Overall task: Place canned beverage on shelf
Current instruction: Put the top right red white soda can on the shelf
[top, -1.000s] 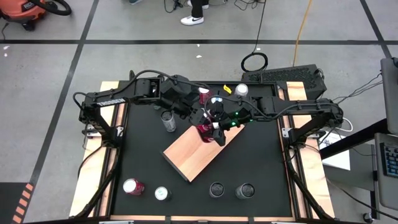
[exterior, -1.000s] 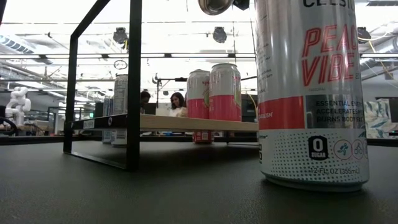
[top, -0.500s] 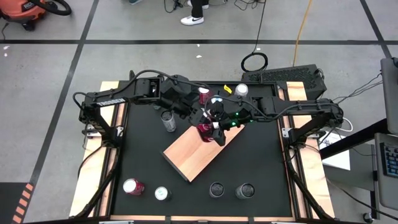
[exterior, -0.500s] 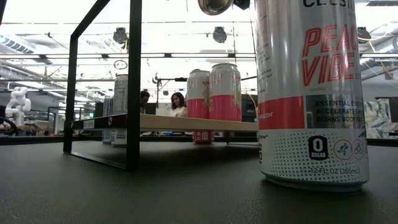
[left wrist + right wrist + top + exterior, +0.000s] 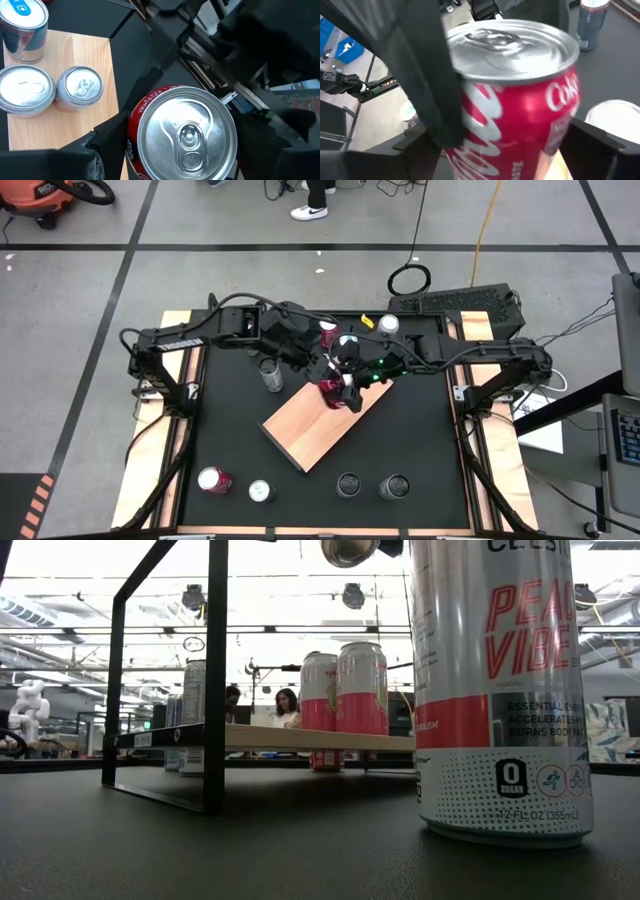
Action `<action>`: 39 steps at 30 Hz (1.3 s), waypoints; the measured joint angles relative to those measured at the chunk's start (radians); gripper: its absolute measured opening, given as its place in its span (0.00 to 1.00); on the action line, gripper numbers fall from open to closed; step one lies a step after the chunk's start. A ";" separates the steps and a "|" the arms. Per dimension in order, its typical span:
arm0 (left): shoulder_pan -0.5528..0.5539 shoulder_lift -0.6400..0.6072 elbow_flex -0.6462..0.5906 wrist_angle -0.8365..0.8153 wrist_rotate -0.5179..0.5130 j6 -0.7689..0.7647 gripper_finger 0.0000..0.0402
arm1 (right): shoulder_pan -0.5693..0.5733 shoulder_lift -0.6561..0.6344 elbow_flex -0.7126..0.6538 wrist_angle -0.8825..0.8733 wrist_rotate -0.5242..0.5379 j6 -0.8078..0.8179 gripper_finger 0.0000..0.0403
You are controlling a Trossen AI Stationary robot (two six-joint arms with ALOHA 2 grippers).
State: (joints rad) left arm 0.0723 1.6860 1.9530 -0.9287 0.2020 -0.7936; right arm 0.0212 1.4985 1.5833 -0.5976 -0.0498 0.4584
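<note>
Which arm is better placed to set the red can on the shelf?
Probably left: left gripper around the upright red can, bare shelf wood just below; right gripper is there too.

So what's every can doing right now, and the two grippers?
Coke can: upright, in the air above the shelf.
Left gripper: shut on the Coke can.
Right gripper: at the Coke can too.
Pink cans: both upright on the shelf.
Celsius can: upright on the table.
</note>
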 joint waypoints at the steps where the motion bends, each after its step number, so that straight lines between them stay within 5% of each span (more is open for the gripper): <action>1: 0.000 0.001 0.000 0.000 0.000 0.002 0.70 | 0.000 -0.004 0.000 -0.012 -0.002 0.001 0.84; 26: -0.020 -0.013 -0.001 -0.129 0.055 0.074 0.69 | 0.000 -0.007 -0.001 -0.203 -0.084 0.007 0.87; 39: -0.031 -0.013 -0.031 -0.205 -0.119 0.154 0.69 | 0.000 -0.121 -0.002 -0.356 -0.062 0.028 0.87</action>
State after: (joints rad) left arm 0.0410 1.6726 1.9224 -1.1338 0.0832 -0.6400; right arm 0.0214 1.3776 1.5810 -0.9536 -0.1121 0.4865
